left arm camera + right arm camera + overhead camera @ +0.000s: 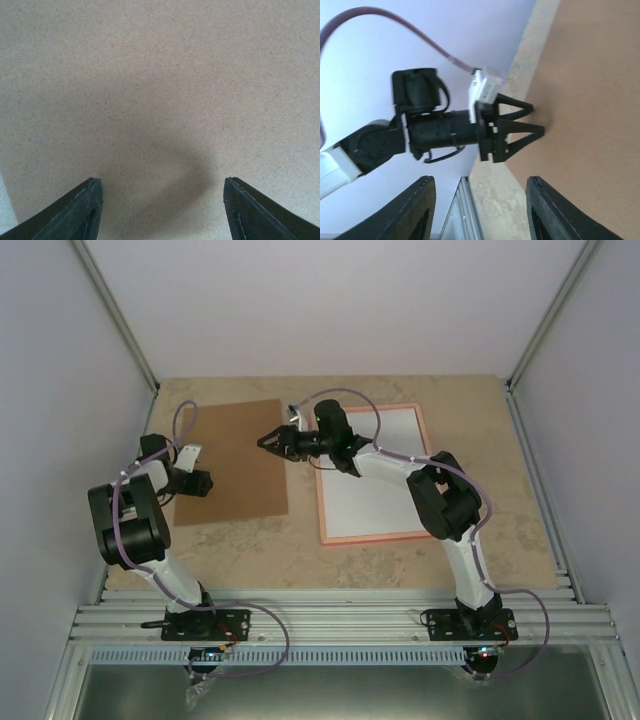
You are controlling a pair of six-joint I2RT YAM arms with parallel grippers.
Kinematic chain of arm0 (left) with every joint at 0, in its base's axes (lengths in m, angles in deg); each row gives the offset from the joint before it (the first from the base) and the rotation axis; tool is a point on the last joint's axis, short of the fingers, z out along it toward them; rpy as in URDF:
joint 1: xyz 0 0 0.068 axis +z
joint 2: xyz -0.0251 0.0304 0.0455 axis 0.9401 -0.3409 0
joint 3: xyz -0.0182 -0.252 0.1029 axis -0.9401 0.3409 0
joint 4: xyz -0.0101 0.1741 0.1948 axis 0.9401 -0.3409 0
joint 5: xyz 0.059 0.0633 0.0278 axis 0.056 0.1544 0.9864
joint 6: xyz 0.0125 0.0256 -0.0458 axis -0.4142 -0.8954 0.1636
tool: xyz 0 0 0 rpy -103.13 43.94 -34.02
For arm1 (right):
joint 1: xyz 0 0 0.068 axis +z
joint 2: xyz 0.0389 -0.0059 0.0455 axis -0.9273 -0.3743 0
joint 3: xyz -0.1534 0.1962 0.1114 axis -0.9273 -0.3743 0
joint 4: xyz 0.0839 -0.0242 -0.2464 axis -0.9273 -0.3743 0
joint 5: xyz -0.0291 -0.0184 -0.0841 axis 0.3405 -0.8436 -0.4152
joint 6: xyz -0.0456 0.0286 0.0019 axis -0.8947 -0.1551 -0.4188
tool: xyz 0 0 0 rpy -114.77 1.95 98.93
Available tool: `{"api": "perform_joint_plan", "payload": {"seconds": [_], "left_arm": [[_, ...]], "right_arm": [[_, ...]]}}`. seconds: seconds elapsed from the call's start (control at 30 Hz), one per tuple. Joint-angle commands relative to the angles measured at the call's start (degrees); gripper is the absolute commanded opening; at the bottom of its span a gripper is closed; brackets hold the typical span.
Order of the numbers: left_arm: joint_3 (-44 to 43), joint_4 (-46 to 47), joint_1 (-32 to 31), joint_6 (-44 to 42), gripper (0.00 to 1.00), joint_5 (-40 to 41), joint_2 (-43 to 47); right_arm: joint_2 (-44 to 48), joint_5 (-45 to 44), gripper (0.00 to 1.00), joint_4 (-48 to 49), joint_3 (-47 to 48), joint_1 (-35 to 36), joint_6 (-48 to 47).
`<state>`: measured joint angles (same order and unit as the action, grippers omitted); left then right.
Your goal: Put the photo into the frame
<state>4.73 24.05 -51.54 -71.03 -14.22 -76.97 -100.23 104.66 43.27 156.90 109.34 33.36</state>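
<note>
Top external view shows you the photo (375, 505), apparently face down, lying inside the frame (370, 539), while the left end effector (207, 482) and right end effector (263, 441) hang spread and empty over the backing board (240, 465), not yet fitted.

Pale walls (340, 300), seemingly stone-patterned table (490, 460)

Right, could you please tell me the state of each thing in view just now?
left gripper: open, empty, pointing down at the backing board near its left edge.
right gripper: open, empty, over the backing board's right side.
photo: white side up, lying inside the frame.
frame: flat on the table, around the photo.
backing board: flat on the table, apart from the frame.
</note>
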Motion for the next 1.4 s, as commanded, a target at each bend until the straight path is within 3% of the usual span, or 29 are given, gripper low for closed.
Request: {"api": "perform_joint_plan", "payload": {"seconds": [0.0,0.13,0.3,0.5,0.77,1.1,1.37], "left_arm": [[2.3,-4.4,-0.6,1.3,0.68,-0.6,-0.2],[0.9,-3.5,0.3,4.6,0.74,-2.3,1.0],[-0.8,-1.3,3.2,8.9,0.83,-1.7,1.0],[-3.6,-1.1,7.6,11.9,0.87,-0.8,-2.0],[-4.7,0.0,7.9,12.3,0.89,0.1,-7.0],[-3.8,-2.9,4.8,9.2,0.80,-4.8,-9.0],[-3.5,-6.5,2.2,7.5,0.72,-8.6,-7.5]], "right_arm": [[0.1,-6.4,0.53,-11.8,1.6,-0.7,-4.5],[-0.7,-17.6,0.68,-23.8,3.7,-0.3,-13.6],[-4.8,-23.7,0.74,-29.2,5.8,0.2,-17.2],[-9.2,-22.1,0.80,-28.2,7.6,1.0,-17.9],[-13.2,-21.8,0.84,-28.2,9.6,1.8,-16.7],[-16.7,-12.0,0.85,-25.1,13.1,2.8,-11.8],[-9.9,-7.9,0.85,-18.9,12.9,2.4,-10.7]]}}
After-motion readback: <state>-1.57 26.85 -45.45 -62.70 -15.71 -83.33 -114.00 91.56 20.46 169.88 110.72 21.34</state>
